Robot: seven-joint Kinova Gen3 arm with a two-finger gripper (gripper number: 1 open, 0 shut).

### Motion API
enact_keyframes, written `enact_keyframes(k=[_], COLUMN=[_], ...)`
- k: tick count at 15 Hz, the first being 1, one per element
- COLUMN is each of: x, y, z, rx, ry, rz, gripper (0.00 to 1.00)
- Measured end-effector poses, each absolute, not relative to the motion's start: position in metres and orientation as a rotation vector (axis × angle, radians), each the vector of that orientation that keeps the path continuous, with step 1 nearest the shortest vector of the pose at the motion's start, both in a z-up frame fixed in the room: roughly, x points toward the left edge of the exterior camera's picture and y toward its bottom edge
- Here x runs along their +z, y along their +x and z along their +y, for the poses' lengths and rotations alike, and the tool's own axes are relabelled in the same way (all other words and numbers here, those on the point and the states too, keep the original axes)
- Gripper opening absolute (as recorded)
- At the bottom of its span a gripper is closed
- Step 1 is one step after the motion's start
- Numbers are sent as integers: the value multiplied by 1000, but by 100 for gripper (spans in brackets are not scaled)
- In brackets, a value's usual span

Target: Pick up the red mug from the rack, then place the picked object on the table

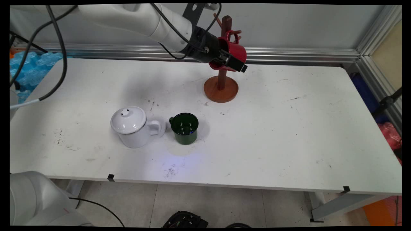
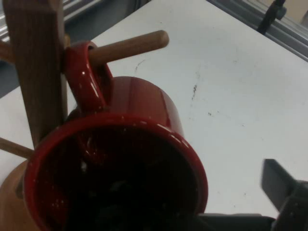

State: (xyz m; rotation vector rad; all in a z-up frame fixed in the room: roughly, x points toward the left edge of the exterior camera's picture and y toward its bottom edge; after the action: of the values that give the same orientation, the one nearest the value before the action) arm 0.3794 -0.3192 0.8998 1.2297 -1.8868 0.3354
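White table (image 1: 257, 134) runs back to a grey wall. At its far side stands a wooden mug tree (image 1: 221, 86), and a red mug (image 1: 236, 51) hangs by its handle over one peg (image 2: 130, 44), mouth tipped toward me. My gripper (image 1: 231, 63) sits at the rim; one finger (image 2: 279, 185) shows outside the mug, the other is hidden, and I do not grip the mug yet. Nearer stand a white kettle (image 1: 133, 126) and a green mug (image 1: 184, 128), just apart.

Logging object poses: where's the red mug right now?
Main view, far centre: the red mug hangs by its handle on a peg of the wooden mug tree, with the pincer at its rim.
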Motion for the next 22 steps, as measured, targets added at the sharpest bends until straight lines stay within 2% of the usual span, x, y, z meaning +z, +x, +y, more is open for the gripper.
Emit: enact_keyframes(k=[1,13,22], x=[898,891,911], y=[379,379,373], z=[-321,-323,-319], rx=[337,353,330], ry=[1234,1257,1229], rz=[-1879,-1853,-1837], gripper=[0,0,0])
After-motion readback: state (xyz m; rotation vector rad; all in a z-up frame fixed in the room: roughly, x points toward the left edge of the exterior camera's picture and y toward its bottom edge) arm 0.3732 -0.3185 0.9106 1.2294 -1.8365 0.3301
